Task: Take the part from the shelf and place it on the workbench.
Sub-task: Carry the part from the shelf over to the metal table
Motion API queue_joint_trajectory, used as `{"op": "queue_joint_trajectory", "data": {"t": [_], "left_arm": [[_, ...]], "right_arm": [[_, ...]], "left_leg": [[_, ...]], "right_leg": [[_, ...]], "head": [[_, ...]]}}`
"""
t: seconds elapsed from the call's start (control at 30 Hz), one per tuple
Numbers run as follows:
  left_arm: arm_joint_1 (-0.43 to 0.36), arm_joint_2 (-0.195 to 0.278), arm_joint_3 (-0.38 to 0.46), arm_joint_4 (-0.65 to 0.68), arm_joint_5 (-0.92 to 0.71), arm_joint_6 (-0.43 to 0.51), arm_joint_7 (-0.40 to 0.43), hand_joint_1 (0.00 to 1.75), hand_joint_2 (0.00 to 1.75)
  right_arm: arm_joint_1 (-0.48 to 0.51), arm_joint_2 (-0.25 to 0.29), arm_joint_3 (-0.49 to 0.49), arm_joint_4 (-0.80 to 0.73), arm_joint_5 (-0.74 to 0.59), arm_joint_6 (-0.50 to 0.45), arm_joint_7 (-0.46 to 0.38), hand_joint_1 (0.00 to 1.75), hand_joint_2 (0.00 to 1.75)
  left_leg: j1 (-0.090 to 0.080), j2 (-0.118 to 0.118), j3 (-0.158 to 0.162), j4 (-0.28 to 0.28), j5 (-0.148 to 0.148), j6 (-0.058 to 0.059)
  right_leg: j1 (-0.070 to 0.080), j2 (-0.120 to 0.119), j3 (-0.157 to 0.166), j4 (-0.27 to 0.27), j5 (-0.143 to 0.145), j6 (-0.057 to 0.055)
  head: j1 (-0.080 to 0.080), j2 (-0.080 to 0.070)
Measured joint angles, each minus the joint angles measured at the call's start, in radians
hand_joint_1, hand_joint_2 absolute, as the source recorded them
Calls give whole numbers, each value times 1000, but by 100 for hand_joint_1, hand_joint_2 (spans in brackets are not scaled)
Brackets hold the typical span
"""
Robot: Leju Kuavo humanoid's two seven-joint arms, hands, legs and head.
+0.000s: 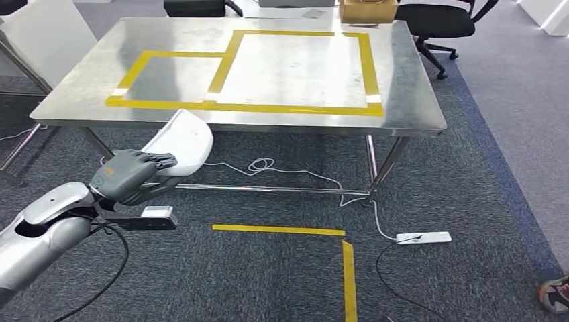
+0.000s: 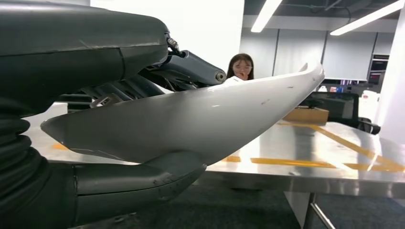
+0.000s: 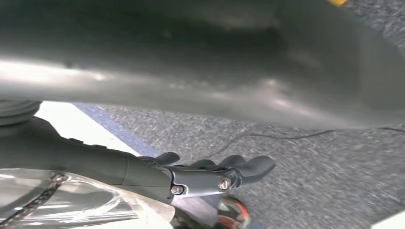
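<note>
Our left hand (image 1: 127,176) grips the white part (image 1: 181,142) — its rear hidden; right hand (image 3: 210,174) — grip unclear to us. Steel workbench (image 1: 409,100) fills the upper frame.

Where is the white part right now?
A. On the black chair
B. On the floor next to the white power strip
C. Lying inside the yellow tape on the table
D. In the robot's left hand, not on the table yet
D: the left hand grips the white part in front of the steel workbench, short of its near edge, and the yellow-taped areas hold nothing.
</note>
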Motion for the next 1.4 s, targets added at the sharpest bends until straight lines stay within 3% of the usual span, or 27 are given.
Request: {"op": "queue_joint_trajectory", "data": {"t": [0.1,0.2,0.23,0.27,0.3,0.37,0.43,0.57,0.6,0.63,0.7,0.73,0.77,0.8,0.83,0.9,0.93,1.1,1.13,1.2,1.27,1.3,1.33,1.4], "left_arm": [[0,-1,1,6,-6,3,7,175,175],[6,2,2,15,-15,9,14,175,175],[10,2,1,19,-17,10,16,175,175],[14,2,1,22,-18,10,17,175,175],[16,2,1,25,-20,10,17,175,175],[17,2,2,29,-20,10,18,175,175],[17,2,2,32,-21,11,18,175,175],[22,3,5,35,-23,19,19,175,175],[23,3,7,35,-26,24,19,175,175],[24,3,9,35,-30,30,19,175,175],[26,0,13,40,-43,44,18,175,175],[30,-2,15,44,-48,51,18,175,175],[37,-2,18,48,-53,58,18,175,175],[47,-1,24,50,-57,65,19,175,175],[58,3,30,52,-60,71,20,175,175],[79,18,48,52,-62,80,24,175,175],[89,28,59,51,-61,83,25,175,175],[136,78,114,39,-57,88,29,175,175],[138,80,123,37,-59,87,28,175,175],[135,78,132,38,-69,79,25,175,175],[127,65,128,44,-79,70,20,175,175],[118,56,124,50,-85,67,18,175,175],[106,45,119,56,-90,66,17,175,175],[73,24,109,70,-100,64,16,175,175]], "right_arm": [[7,0,-4,0,-1,-2,0,0,0],[12,-2,-6,0,-2,-5,-1,0,0],[15,-2,-6,0,-2,-5,-1,0,0],[19,-2,-7,0,-2,-5,-1,0,0],[22,-2,-8,0,-2,-5,-1,0,0],[24,-2,-10,0,-1,-5,-1,0,0],[23,-2,-12,1,0,-5,-1,0,0],[24,-4,-12,1,7,-10,1,0,0],[24,-5,-12,1,13,-13,2,0,0],[23,-7,-12,1,16,-19,2,0,0],[23,-13,-13,2,13,-35,-8,0,0],[24,-18,-14,2,7,-42,-17,0,0],[27,-23,-16,2,1,-49,-25,0,0],[29,-29,-20,2,-5,-52,-33,0,0],[33,-33,-24,2,-8,-55,-40,0,0],[43,-41,-29,2,-10,-55,-49,0,0],[49,-43,-30,3,-9,-56,-52,0,0],[76,-44,-34,6,-5,-60,-61,0,0],[76,-44,-35,6,-6,-61,-61,0,0],[74,-44,-39,6,-14,-65,-65,0,0],[72,-44,-46,6,-27,-68,-73,0,0],[71,-44,-51,6,-33,-69,-77,0,0],[70,-44,-56,6,-39,-70,-82,0,0],[67,-44,-65,6,-51,-71,-94,0,0]], "left_leg": [[2,0,-8,35,-27,-16],[8,0,-102,220,-104,-30],[9,0,-134,272,-115,-33],[11,0,-151,291,-105,-35],[12,0,-150,270,-74,-35],[13,0,-105,145,14,-32],[10,0,-65,43,54,-24],[9,-1,-51,10,39,0],[11,0,-45,7,37,7],[13,0,-39,4,34,13],[11,1,-32,4,27,23],[10,0,-29,4,23,25],[9,0,-25,4,18,25],[8,0,-18,5,13,25],[7,-1,-9,5,6,23],[5,-1,9,5,-9,16],[4,-1,14,6,-15,11],[4,-1,19,18,-39,-15],[5,-1,4,53,-58,-20],[8,-1,-64,183,-110,-28],[11,-1,-131,289,-129,-33],[12,-1,-142,290,-107,-34],[13,-1,-133,251,-65,-33],[13,0,-86,121,22,-29]], "right_leg": [[-7,1,14,-7,-5,-16],[-10,1,28,-10,-16,-27],[-10,1,33,-10,-21,-28],[-10,2,39,-9,-26,-27],[-10,3,47,-9,-31,-25],[-10,3,64,-9,-44,-19],[-7,5,71,-7,-55,-9],[-5,3,68,-5,-67,13],[-5,2,59,17,-80,18],[-6,1,36,62,-100,22],[-7,0,-45,202,-149,26],[-7,0,-86,263,-163,27],[-7,0,-113,293,-158,27],[-7,0,-120,282,-131,26],[-7,0,-106,230,-87,22],[-4,0,-48,92,-10,13],[-3,0,-22,43,3,9],[-5,3,13,2,-15,-14],[-8,2,20,-2,-17,-19],[-9,1,31,-5,-25,-27],[-9,1,40,-4,-33,-28],[-9,1,47,-4,-37,-27],[-9,1,56,-4,-43,-25],[-8,1,68,-3,-55,-17]], "head": [[-4,0],[-9,0],[-8,0],[-8,0],[-8,0],[-8,0],[-8,0],[-6,0],[-4,0],[-3,0],[-1,0],[-1,0],[-1,0],[-1,0],[-1,0],[-1,0],[-1,0],[-5,0],[-7,0],[-10,0],[-10,0],[-10,0],[-10,0],[-9,0]]}}
